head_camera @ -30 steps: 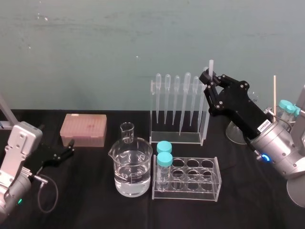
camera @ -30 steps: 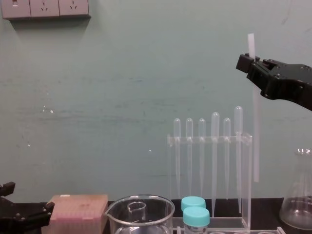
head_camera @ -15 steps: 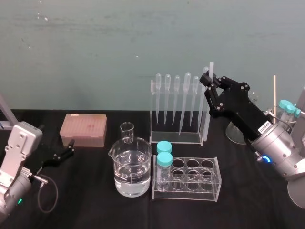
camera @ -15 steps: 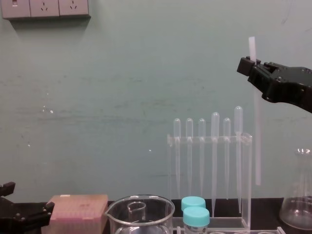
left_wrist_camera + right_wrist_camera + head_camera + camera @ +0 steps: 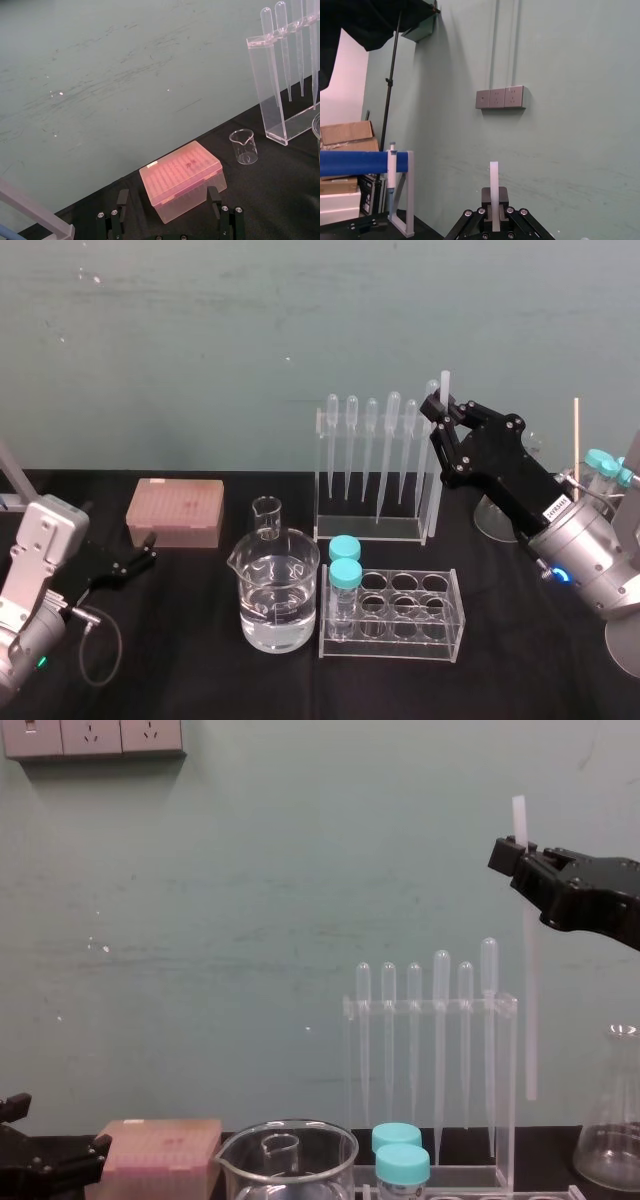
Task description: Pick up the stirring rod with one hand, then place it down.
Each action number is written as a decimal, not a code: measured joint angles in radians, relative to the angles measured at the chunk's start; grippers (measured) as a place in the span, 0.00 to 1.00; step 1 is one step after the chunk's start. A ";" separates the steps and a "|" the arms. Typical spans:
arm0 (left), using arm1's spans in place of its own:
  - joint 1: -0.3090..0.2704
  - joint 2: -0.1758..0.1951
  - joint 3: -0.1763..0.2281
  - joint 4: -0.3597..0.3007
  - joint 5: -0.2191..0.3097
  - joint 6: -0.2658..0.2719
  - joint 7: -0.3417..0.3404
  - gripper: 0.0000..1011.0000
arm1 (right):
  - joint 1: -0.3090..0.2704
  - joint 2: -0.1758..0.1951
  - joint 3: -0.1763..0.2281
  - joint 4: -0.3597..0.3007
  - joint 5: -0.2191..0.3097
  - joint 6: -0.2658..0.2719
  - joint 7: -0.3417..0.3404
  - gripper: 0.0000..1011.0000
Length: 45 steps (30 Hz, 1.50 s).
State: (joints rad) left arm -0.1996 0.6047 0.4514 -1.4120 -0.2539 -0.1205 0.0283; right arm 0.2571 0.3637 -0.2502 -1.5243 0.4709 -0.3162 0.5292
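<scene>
Your right jaws are black, built of bolted linkage plates. Behind them sits a rounded silver-grey wrist (image 5: 592, 565) with a white label (image 5: 556, 505) and a blue light (image 5: 557, 573). Behind your left jaws, a boxy silver wrist (image 5: 40, 545) carries a looping black cable (image 5: 118, 650).

My head cam looks down on the worktop (image 5: 200, 680); chest cam looks level across it; both share the pipette rack (image 5: 368, 533). Wrist cams face the wall (image 5: 570, 150).
</scene>
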 joint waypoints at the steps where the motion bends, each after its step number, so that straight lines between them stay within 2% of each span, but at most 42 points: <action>1: 0.000 0.000 0.000 0.000 0.000 0.000 0.000 0.99 | 0.000 0.000 0.000 0.000 0.000 0.000 0.000 0.07; 28: 0.000 0.000 0.000 0.000 0.000 0.000 0.000 0.99 | 0.000 -0.001 -0.002 0.003 0.001 0.004 0.000 0.07; 33: 0.000 0.000 0.000 0.000 0.000 0.000 0.000 0.99 | 0.003 0.000 -0.004 0.015 0.034 -0.002 0.034 0.07; 35: 0.000 0.000 0.000 0.000 0.000 0.000 0.000 0.99 | 0.010 0.002 -0.008 0.037 0.077 -0.014 0.081 0.07; 39: 0.000 0.000 0.000 0.000 0.000 0.000 0.000 0.99 | 0.017 0.008 -0.017 0.062 0.117 -0.026 0.130 0.07; 45: 0.000 0.000 0.000 0.000 0.000 0.000 0.000 0.99 | 0.024 0.017 -0.030 0.085 0.139 -0.037 0.163 0.07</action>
State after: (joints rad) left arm -0.1995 0.6047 0.4514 -1.4120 -0.2539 -0.1205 0.0283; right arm 0.2813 0.3809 -0.2806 -1.4396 0.6104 -0.3535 0.6924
